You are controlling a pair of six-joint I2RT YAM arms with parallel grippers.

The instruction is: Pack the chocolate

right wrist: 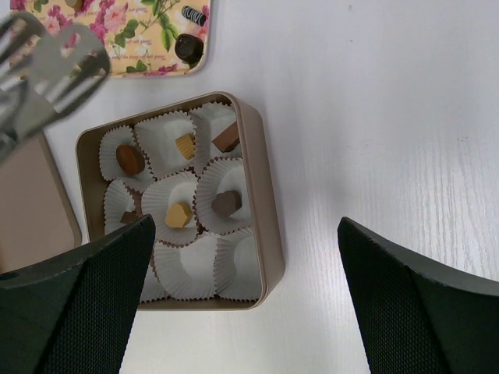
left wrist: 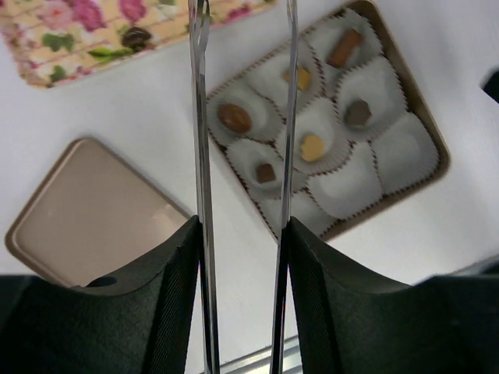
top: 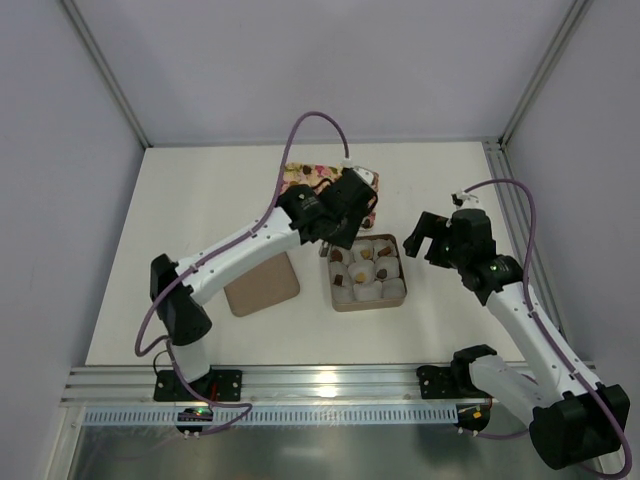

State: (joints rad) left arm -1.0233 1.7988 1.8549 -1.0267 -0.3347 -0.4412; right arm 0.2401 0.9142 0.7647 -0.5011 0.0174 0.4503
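A tin (top: 399,292) of white paper cups (right wrist: 185,269) sits mid-counter (top: 200,190). Its tan lid (top: 262,285) lies just to the left, and a floral tray (top: 300,175) lies just beyond on the far side.

Six chocolate pieces rest in cups in the tin's two far rows:
- a brown oval (right wrist: 130,159)
- a golden piece (right wrist: 185,145)
- a brown bar (right wrist: 226,138)
- a second golden piece (right wrist: 178,214)
- a dark lump (right wrist: 225,203)
- a small dark square (left wrist: 265,172)

On the tray, near its right end, lie a dark round piece (right wrist: 189,48) and a striped one (right wrist: 194,15).

The left end effector (left wrist: 243,31) hangs above the tin's far side. Its two thin metal fingers (left wrist: 201,117) stand apart with nothing between them. The right end effector (right wrist: 246,222) hovers to the right of the tin, spread wide and holding nothing.
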